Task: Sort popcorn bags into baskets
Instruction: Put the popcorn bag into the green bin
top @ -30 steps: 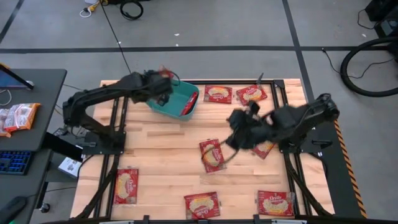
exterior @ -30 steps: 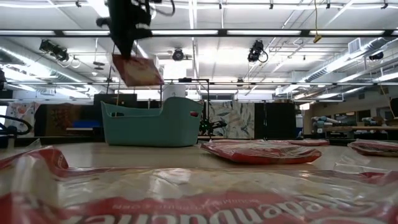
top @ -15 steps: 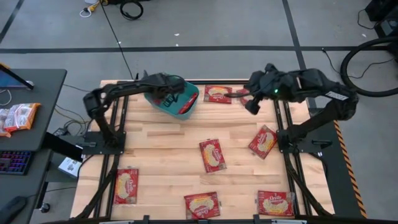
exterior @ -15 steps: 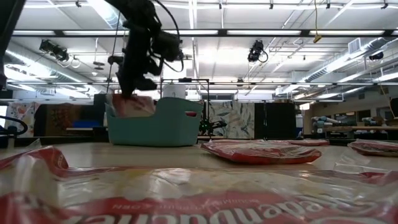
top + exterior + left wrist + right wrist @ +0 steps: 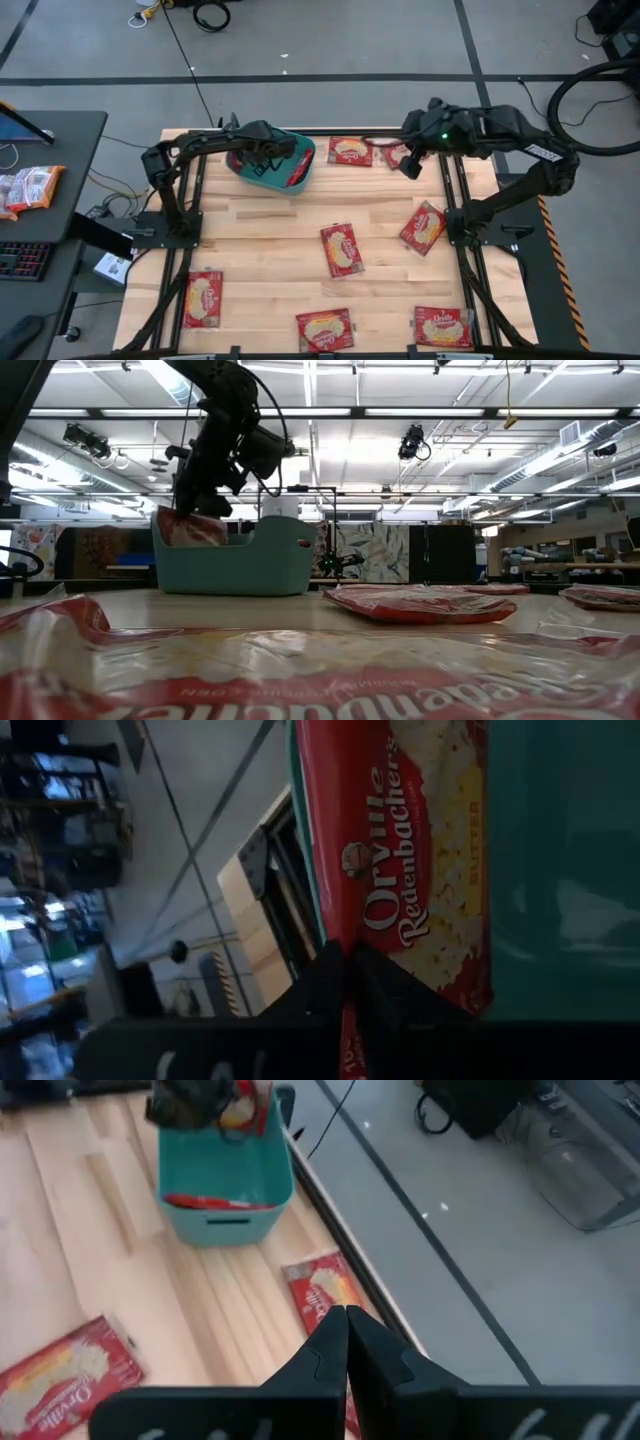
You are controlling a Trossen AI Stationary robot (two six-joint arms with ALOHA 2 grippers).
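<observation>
One popcorn bag [image 5: 400, 870] pinched in closed left gripper [image 5: 262, 157] over basket [image 5: 300, 160], table's 11 o'clock; release next. Right gripper [image 5: 410, 165] shut, empty, 1 o'clock.

The teal basket [image 5: 275, 165] is blocked from above by the left gripper [image 5: 262, 157] and its clamped popcorn bag [image 5: 190, 528]. Bare wood lies open between the basket and the centre bag [image 5: 342, 249]. The right gripper [image 5: 411, 165] hangs over the far-edge bags [image 5: 351, 151].

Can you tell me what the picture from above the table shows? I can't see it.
The left gripper holds a red popcorn bag inside the teal basket. The right gripper hovers shut near the table's far edge, with more popcorn bags lying scattered on the wooden table.
</observation>
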